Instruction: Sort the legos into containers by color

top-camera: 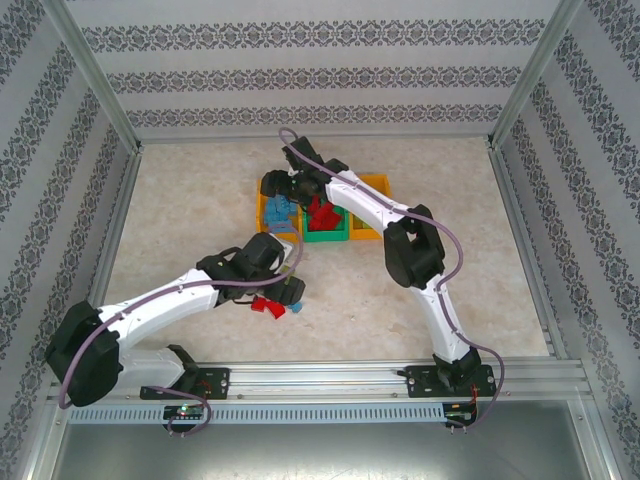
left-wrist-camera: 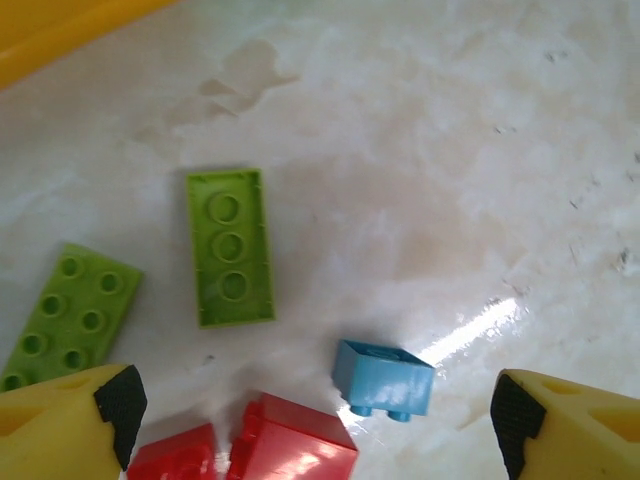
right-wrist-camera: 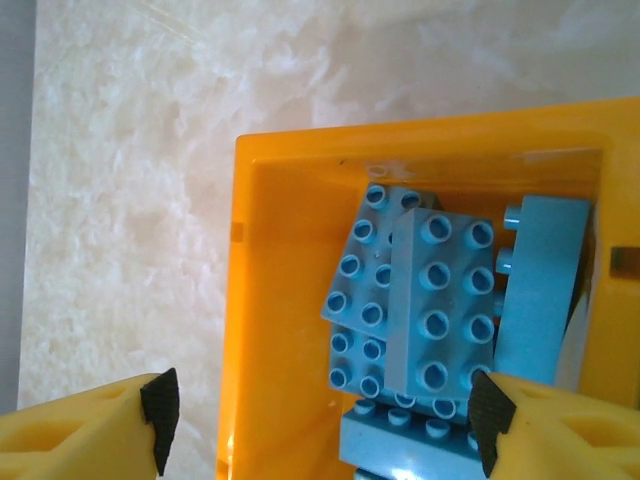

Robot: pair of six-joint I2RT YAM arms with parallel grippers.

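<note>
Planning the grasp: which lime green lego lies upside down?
The green lego nearer the blue lego, showing three underside rings in a row; the other green lego shows paired studs.

Left arm [top-camera: 160, 300] low, left fingers [left-wrist-camera: 50, 430] parted, right arm [top-camera: 400, 235] reaching far, right fingers [right-wrist-camera: 70, 430] parted
</note>
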